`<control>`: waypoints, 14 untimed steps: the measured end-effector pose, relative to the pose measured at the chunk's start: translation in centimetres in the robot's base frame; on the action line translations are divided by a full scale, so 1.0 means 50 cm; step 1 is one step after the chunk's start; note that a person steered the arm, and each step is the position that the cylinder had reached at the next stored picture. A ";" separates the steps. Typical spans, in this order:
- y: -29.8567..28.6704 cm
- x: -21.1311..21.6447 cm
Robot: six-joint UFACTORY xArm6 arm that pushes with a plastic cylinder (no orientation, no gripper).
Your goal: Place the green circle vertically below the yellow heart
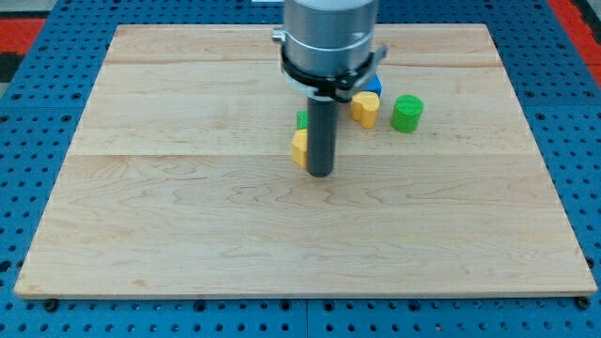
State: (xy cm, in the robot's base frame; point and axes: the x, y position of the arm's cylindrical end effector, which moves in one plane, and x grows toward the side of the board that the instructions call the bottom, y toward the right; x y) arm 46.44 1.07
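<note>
No jaws here: my tip [321,175], the blunt end of a dark rod, rests on the pale planked wooden bench [188,235] with nothing grasped. The green circle [408,113], a smooth short cylinder, stands well to the tip's right, just right of the yellow heart [365,108], apart from it. A blue block [374,84] peeks out above the heart. Touching the rod's left side sit a yellow block [300,147] and a green block [302,119], shapes partly hidden. Bare grain stretches toward the view's bottom and left edges; blue pegboard [38,113] surrounds the bench.
</note>
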 end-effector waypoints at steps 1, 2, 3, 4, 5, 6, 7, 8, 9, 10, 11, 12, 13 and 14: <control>0.046 0.014; 0.185 0.022; 0.388 -0.055; 0.432 -0.144; 0.407 -0.187; 0.353 -0.187; 0.330 -0.175; 0.299 -0.163; 0.299 -0.218; 0.264 -0.215; 0.260 -0.176; 0.258 -0.139; 0.258 -0.107; 0.226 -0.093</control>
State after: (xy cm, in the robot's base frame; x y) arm 41.79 12.36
